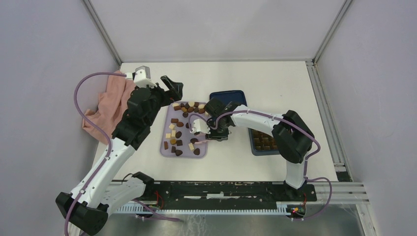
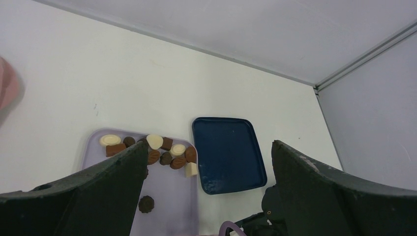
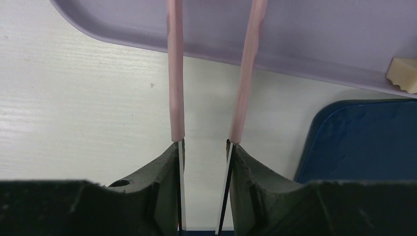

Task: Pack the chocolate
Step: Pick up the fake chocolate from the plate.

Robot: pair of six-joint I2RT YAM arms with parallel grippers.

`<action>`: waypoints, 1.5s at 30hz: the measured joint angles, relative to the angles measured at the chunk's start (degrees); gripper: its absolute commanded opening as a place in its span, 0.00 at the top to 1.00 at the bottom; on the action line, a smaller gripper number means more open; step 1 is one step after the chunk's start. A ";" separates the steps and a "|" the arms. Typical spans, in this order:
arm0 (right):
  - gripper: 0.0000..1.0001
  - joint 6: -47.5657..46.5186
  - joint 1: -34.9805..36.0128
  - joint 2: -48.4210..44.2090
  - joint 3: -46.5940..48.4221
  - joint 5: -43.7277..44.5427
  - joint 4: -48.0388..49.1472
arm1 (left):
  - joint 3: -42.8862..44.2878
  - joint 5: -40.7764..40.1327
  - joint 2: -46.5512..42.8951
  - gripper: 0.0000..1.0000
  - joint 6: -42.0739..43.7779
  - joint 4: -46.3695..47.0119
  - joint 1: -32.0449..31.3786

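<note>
While the counter (image 1: 295,83) carries the lilac tray (image 2: 174,201) of chocolate (image 2: 167,152), right fingers (image 3: 157,167) clamp pink tongs (image 3: 175,73) narrowly, tips aimed nine o'clock over the tray edge, nearest pieces just beyond; left fingers (image 2: 98,191) gape wide, empty, at the tray's twelve o'clock.

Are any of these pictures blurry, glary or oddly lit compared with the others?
Top view: even, soft light, sharp, faint shadows on the table. Left wrist view: the open left hand looms dark and featureless, yet the chocolate beyond stays crisp. Right wrist view: the pink tongs in the right hand look slightly soft up close; no harsh glare.
</note>
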 measured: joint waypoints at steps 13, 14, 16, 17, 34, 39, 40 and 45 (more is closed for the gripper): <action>0.59 0.87 0.31 0.22 0.81 0.02 -0.37 | 0.02 0.02 0.00 0.00 -0.02 -0.13 0.00; 0.59 1.01 0.33 0.33 0.83 0.02 -0.39 | 0.02 0.00 0.00 0.00 -0.02 -0.13 -0.02; 0.59 1.18 0.39 0.68 1.05 0.04 -0.46 | 0.02 0.00 0.00 0.00 0.00 -0.13 0.00; 0.59 1.22 0.44 0.94 1.25 0.04 -0.48 | 0.02 0.02 0.00 0.00 -0.02 -0.15 -0.02; 0.62 1.27 1.22 2.36 2.62 1.20 -1.49 | 0.02 0.02 0.00 0.00 0.00 -0.15 0.00; 0.66 1.27 1.31 2.38 2.62 1.31 -1.77 | 0.00 0.02 0.00 0.00 0.00 -0.15 0.00; 0.67 1.27 1.36 2.38 2.62 1.33 -1.79 | 0.02 0.00 0.00 0.00 0.00 -0.15 0.00; 0.72 1.31 1.36 2.38 2.73 1.31 -1.90 | 0.00 0.00 0.00 0.00 0.00 -0.15 0.00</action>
